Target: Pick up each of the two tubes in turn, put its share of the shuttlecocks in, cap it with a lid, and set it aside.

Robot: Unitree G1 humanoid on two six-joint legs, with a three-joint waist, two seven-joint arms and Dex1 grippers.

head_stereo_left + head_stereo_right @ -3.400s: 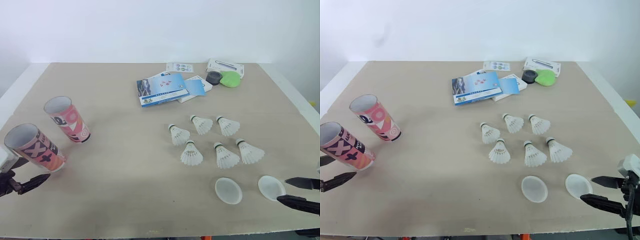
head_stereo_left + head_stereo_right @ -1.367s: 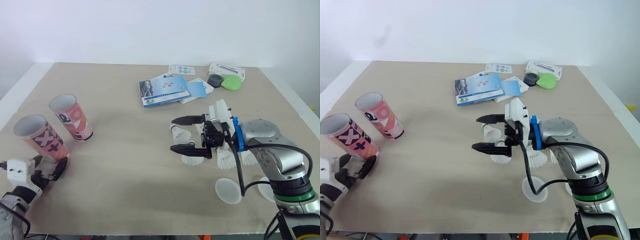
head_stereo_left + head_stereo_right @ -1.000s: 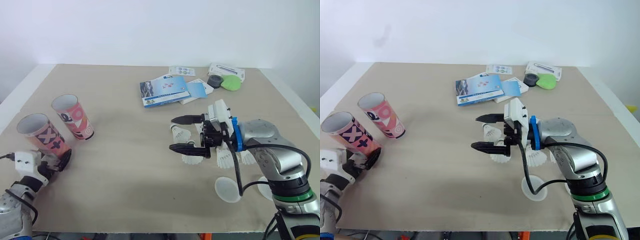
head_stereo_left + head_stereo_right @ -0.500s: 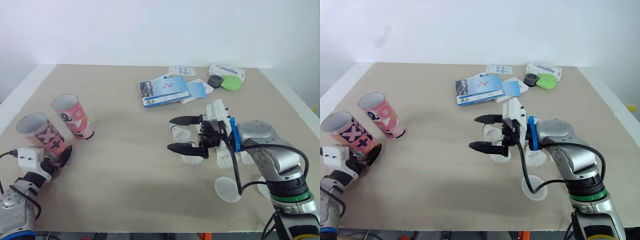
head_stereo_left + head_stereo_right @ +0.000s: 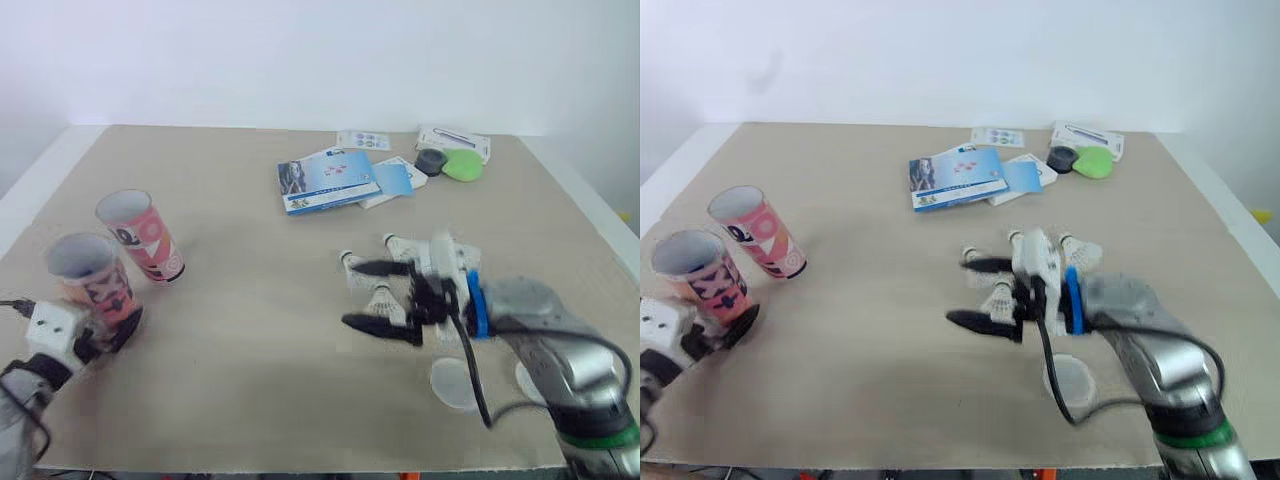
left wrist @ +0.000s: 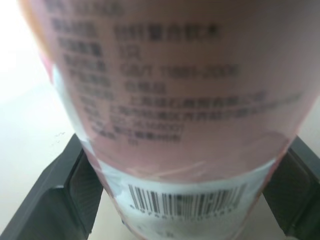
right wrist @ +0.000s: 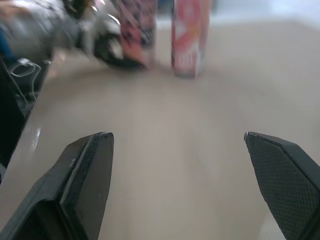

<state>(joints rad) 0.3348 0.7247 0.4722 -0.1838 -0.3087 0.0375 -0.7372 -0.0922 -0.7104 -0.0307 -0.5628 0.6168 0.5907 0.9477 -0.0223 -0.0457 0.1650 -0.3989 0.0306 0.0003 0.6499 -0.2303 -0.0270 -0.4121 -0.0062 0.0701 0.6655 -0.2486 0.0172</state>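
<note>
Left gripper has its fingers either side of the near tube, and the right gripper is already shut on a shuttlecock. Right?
Not quite. The right gripper is open and holds nothing: the right wrist view shows its fingers wide apart with bare table between them. The left gripper does have its fingers either side of the near tube.

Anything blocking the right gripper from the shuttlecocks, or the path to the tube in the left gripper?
Nothing visible. The open right gripper hangs over the shuttlecocks, and nothing lies on the table between them and the tube in the left gripper.
</note>
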